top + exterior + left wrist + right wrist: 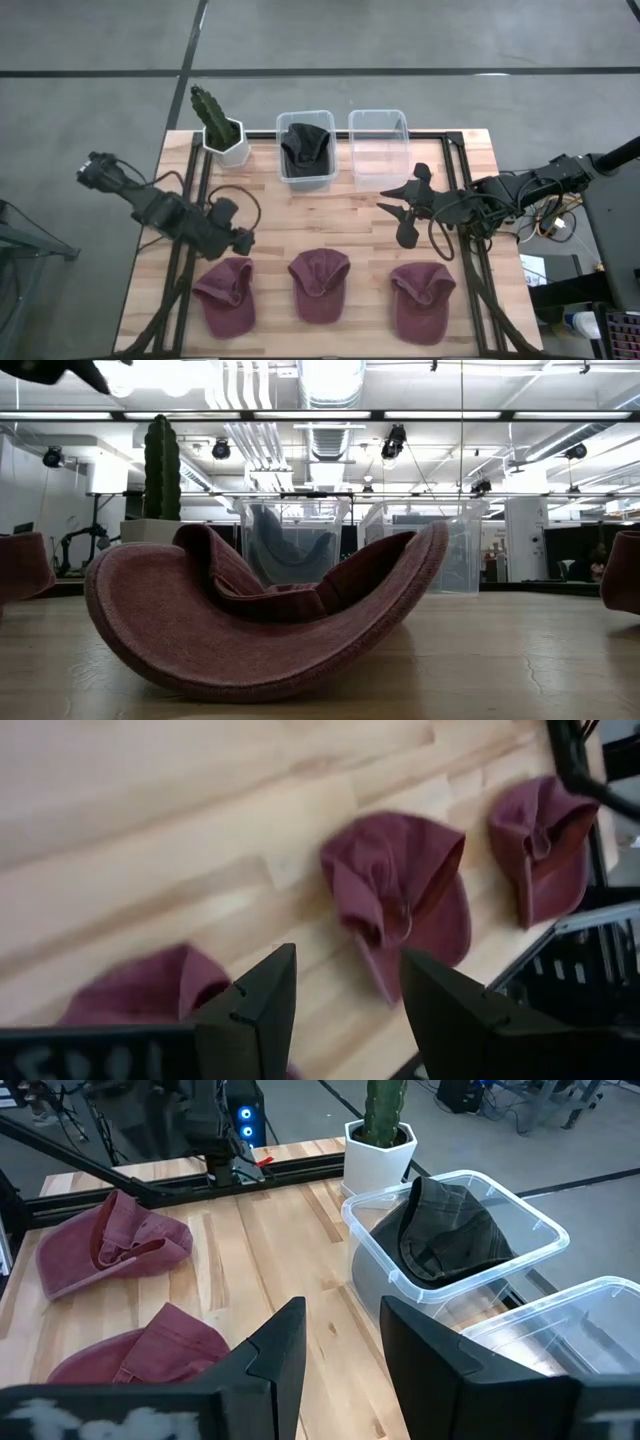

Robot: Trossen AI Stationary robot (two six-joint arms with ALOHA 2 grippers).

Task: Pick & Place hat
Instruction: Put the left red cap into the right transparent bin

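Three maroon caps lie upside down along the table's near edge: left (227,295), middle (320,285) and right (422,300). The middle cap rests on its crown in the low view (260,610). A dark hat (305,145) lies in the left clear bin (283,172). My left gripper (243,240) is open and empty, just beyond the left cap's far edge. In its wrist view (345,1010) the left cap (150,985) shows beside the fingers. My right gripper (400,213) is open and empty, between the right clear bin (380,170) and the right cap.
The right clear bin holds nothing. A cactus in a white pot (222,135) stands at the far left, beside the bins. Black frame rails (470,260) run along the table's left and right sides. Bare wood (320,215) lies between the bins and the caps.
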